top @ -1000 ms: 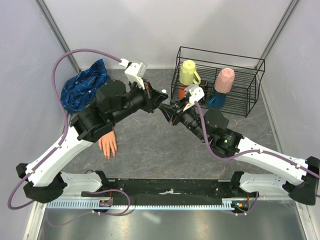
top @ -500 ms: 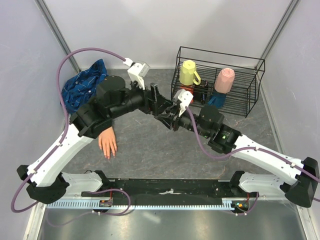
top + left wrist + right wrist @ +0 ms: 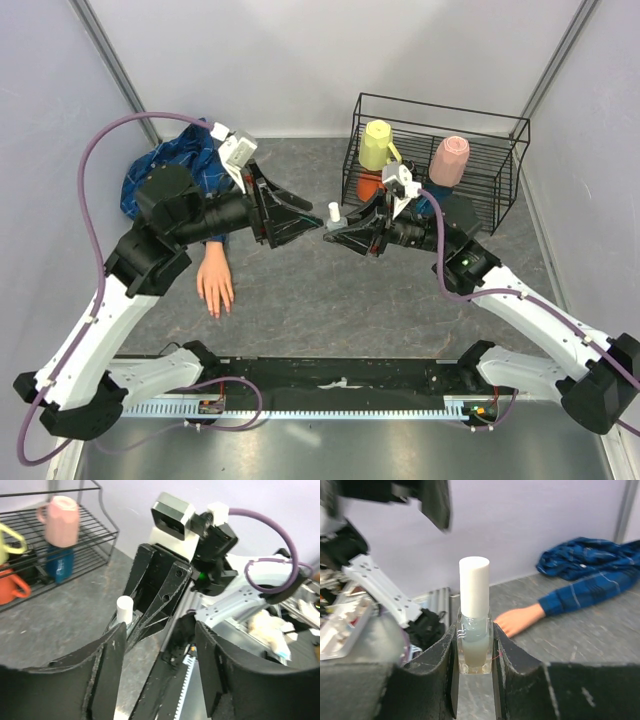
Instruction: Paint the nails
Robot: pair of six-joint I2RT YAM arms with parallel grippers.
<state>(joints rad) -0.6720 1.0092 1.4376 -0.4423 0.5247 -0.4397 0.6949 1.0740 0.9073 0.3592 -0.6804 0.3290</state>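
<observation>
The right claw [image 3: 333, 228] is pinching a small clear bottle [image 3: 474, 639] by its glass sides, one finger pressed on each side, and holds it upright above the middle of the table [image 3: 290, 295]. The bottle's white cap [image 3: 474, 586] is on and stands up above the fingers. The left claw [image 3: 312, 216] hangs just left of the bottle, pointing right at it, its fingers [image 3: 106, 666] spread wide with nothing between them; in its wrist view the cap shows off to the left of that gap, not inside it. The two claws are close, tip toward tip, and whether they touch cannot be told. The hand [image 3: 214, 283] lies flat on the table at the left, under the left arm, fingers pointing to the near edge. The nails [image 3: 214, 308] sit at those fingertips, well apart from both claws and too small to make out. A blue plaid sleeve [image 3: 590, 587] runs from the wrist to a heap of the same cloth at the far left. A black wire rack [image 3: 485, 195] stands at the far right with a yellow cup [image 3: 377, 145] and a pink cup [image 3: 449, 160] in it.
</observation>
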